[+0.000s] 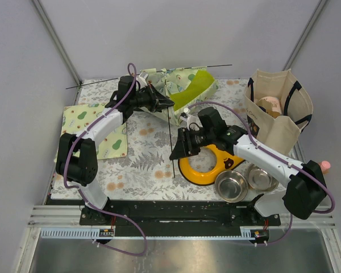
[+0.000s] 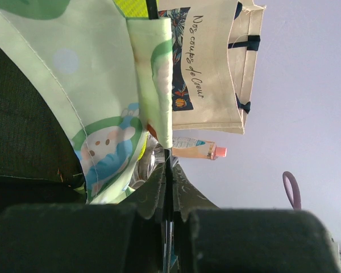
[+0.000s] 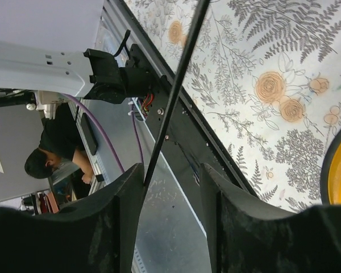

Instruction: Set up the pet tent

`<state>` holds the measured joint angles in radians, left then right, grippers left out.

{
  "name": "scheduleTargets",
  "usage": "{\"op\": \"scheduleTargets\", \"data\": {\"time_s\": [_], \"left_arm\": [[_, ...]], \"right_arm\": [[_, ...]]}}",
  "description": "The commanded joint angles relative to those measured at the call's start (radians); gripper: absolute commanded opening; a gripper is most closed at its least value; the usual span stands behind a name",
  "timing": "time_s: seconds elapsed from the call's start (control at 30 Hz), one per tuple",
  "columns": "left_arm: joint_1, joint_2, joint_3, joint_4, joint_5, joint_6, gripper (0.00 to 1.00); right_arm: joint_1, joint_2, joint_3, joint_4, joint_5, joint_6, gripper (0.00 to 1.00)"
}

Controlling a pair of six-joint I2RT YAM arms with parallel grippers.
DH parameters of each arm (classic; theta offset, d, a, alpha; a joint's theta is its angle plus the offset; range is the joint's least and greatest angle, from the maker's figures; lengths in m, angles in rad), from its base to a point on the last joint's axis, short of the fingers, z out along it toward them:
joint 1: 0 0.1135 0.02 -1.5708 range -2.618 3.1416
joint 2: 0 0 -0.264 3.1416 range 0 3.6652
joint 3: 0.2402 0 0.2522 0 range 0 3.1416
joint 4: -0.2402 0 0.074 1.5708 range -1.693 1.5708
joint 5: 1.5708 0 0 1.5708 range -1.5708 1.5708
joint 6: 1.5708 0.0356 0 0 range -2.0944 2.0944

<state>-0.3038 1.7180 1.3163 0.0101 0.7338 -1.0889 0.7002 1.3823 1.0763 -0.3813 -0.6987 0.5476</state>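
Pale green avocado-print fabric of the pet tent point(image 1: 183, 79) lies crumpled on the table beyond the orange feeder point(image 1: 196, 173), with a lime panel folded over it. The left gripper point(image 1: 169, 104) sits at the tent's edge nearest the feeder, its jaws pinched tight on a thin black pole point(image 1: 171, 142) where it leaves a fabric sleeve. That pole runs from the tent past the feeder's left side. The right gripper point(image 1: 175, 153) is just left of the feeder's rim, jaws parted, with the pole passing between them close against one finger. Two steel bowls point(image 1: 232, 186) stand just right of the feeder.
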Motion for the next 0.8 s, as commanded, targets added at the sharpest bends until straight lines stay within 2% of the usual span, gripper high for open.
{"op": "scheduleTargets", "data": {"time_s": [0.0,0.1,0.2,0.33,0.5,0.53,0.6,0.77], "left_arm": [[0.029,0.032,0.049,0.12,-0.155,-0.006,0.0],[0.029,0.031,0.047,0.123,-0.168,-0.014,0.0],[0.029,0.026,0.047,0.116,-0.185,-0.016,0.0],[0.029,0.025,0.047,0.114,-0.192,-0.017,0.0],[0.029,0.032,0.054,0.122,-0.149,-0.016,0.0],[0.029,0.031,0.052,0.122,-0.14,-0.011,0.04],[0.031,0.019,0.041,0.119,-0.129,0.004,0.2],[0.032,-0.018,0.047,0.059,-0.097,0.092,0.53]], "right_arm": [[0.028,0.017,-0.001,0.09,-0.061,-0.008,0.52],[0.045,0.034,0.014,0.09,-0.07,-0.015,0.43],[0.047,0.04,0.022,0.061,-0.073,-0.02,0.22],[0.048,0.035,0.022,0.055,-0.068,-0.015,0.0],[0.048,0.029,0.042,0.038,-0.039,-0.006,0.0],[0.048,0.026,0.054,0.029,-0.033,-0.006,0.0],[0.045,0.021,0.079,0.009,-0.01,-0.006,0.0],[0.036,0.027,0.119,0.007,0.031,0.003,0.0]]}}
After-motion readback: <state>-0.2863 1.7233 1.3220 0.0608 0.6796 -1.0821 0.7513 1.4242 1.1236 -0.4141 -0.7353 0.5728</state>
